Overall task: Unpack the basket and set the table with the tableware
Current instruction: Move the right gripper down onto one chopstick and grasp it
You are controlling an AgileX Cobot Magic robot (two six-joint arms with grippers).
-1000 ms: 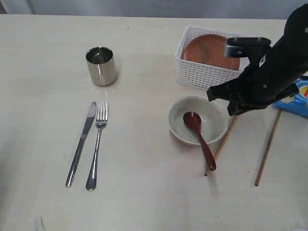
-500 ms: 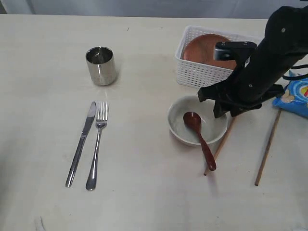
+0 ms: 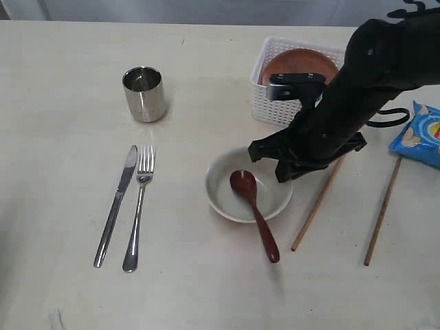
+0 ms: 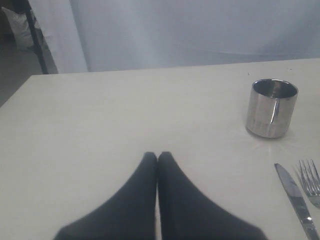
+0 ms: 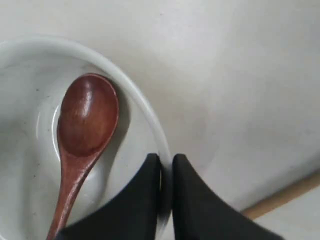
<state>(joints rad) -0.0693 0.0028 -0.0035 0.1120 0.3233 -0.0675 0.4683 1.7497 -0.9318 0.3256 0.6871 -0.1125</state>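
My right gripper is shut on the rim of the off-white bowl, one finger inside and one outside. The reddish-brown wooden spoon lies in the bowl, its handle over the near rim. The white basket behind holds the round brown plate. Two wooden chopsticks lie right of the bowl. A steel cup, knife and fork stand on the table at left. My left gripper is shut and empty above bare table.
A blue chip bag lies at the right edge, beside the far chopstick. The right arm reaches over the basket's right end and hides part of it. A curtain hangs beyond the table's far edge.
My right gripper has dragged the bowl, with the spoon in it, leftward and toward the front, away from the chopsticks. The left side's cup, knife and fork have not moved.
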